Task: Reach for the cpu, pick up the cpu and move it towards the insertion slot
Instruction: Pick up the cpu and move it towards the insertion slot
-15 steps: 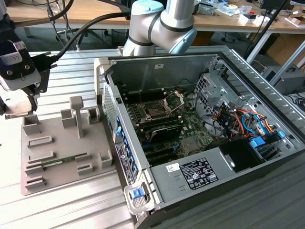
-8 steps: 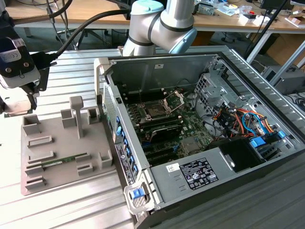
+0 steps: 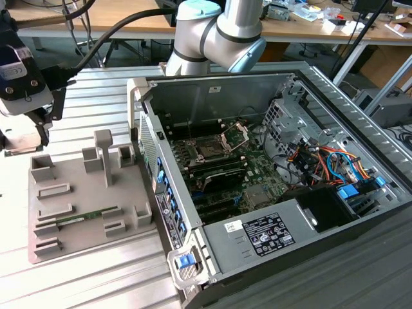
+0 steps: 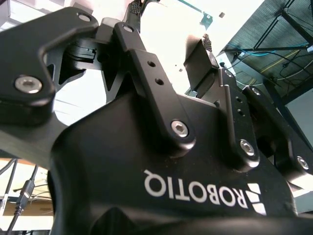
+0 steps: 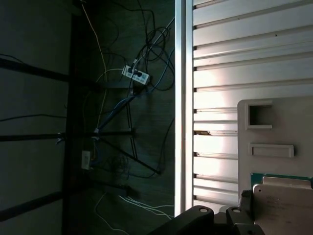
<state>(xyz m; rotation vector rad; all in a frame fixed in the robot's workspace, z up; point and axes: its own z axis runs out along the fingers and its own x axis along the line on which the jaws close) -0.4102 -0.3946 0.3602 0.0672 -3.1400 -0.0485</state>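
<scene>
I am watching the gripper (image 3: 24, 129) hanging at the exterior view's left edge, over the ribbed silvery metal table (image 3: 96, 90) and just past the far corner of the flat grey plastic tray (image 3: 77, 244). The cpu (image 3: 18, 140), a small flat square chip with a pale tan face, is sitting level between the fingertips and appears to be raised off the tray. A dark finger (image 3: 44, 127) is pressing on its edge at the exterior view's right, so I am reading the fingers as clenched on it. In the first wrist view the cpu (image 5: 288, 205) is showing a silvery top with a green strip along one side. There a black finger (image 5: 244, 203) is touching its edge, and the tray (image 5: 298, 112) with its square and long recesses is lying behind it. In the second wrist view the black fingers (image 4: 146, 68) are standing against a bright background. The insertion slot (image 3: 209, 151), a square dark socket in a silvery frame with its hinged bracket (image 3: 235, 132) tilted up, is lying well apart from the chip, inside the open grey metal computer case (image 3: 225, 90). A long thin green memory stick (image 3: 87, 215) is resting in a tray recess
</scene>
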